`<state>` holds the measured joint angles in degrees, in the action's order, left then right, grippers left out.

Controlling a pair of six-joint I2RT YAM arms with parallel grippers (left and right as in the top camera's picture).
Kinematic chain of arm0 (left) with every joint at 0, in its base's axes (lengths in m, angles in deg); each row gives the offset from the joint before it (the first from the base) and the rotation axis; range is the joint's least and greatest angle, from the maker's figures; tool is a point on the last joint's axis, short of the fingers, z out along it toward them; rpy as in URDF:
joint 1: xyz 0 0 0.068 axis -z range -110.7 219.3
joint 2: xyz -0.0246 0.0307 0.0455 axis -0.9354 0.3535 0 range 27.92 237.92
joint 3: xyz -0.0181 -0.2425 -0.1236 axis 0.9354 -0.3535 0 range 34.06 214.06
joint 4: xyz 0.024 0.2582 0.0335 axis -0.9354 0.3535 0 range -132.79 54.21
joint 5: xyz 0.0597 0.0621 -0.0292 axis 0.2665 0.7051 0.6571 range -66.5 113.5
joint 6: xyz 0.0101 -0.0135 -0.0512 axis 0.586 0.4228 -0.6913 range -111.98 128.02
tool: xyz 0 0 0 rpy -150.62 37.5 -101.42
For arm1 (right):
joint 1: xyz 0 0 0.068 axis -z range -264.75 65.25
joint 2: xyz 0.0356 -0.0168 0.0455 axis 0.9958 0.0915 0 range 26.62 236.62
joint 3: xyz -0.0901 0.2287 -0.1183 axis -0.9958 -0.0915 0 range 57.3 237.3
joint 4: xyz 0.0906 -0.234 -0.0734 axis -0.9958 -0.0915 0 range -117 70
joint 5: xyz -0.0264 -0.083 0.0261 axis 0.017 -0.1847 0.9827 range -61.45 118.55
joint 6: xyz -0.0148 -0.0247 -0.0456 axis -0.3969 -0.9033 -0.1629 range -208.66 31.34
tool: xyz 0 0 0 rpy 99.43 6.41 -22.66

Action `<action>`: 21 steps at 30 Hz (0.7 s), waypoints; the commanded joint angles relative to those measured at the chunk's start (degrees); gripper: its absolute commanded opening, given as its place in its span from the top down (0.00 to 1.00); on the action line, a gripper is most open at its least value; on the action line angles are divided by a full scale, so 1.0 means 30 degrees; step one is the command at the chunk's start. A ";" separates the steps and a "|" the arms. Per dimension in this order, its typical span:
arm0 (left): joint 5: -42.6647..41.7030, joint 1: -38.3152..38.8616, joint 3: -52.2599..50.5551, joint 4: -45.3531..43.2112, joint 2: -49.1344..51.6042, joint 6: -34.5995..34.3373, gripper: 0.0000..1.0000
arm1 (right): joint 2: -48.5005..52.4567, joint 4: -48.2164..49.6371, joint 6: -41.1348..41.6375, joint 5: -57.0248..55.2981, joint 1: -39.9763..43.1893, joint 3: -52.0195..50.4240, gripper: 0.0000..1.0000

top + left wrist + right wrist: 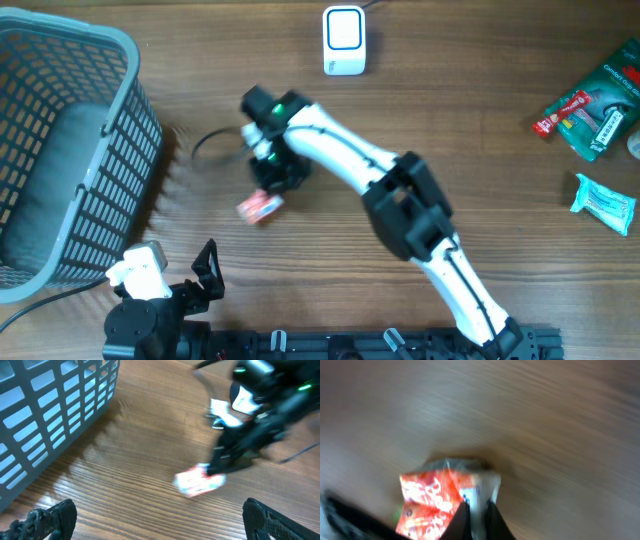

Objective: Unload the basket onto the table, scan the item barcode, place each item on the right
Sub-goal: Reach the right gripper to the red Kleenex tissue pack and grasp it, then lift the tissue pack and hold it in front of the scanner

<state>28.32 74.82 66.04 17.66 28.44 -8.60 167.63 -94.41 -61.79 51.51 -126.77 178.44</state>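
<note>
Red-and-white packet (260, 207) is pinched by its edge in the closed right tool (268, 193), low by the worktop (480, 90). The white scanner (343, 40) stands well beyond the tool's far side.

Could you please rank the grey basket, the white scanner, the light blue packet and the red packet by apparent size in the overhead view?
1. grey basket, by far the largest
2. white scanner and light blue packet, about alike
3. red packet, smallest, though partly hidden under the right gripper
</note>
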 commanded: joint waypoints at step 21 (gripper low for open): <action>0.0262 0.0087 -0.0095 -0.0044 -0.0044 0.0270 0.00 | -0.4342 -0.5814 0.3570 0.1129 0.5013 0.0160 0.96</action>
<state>28.32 74.82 66.04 17.66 28.44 -8.60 163.13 -110.65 -32.26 53.63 -111.97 178.70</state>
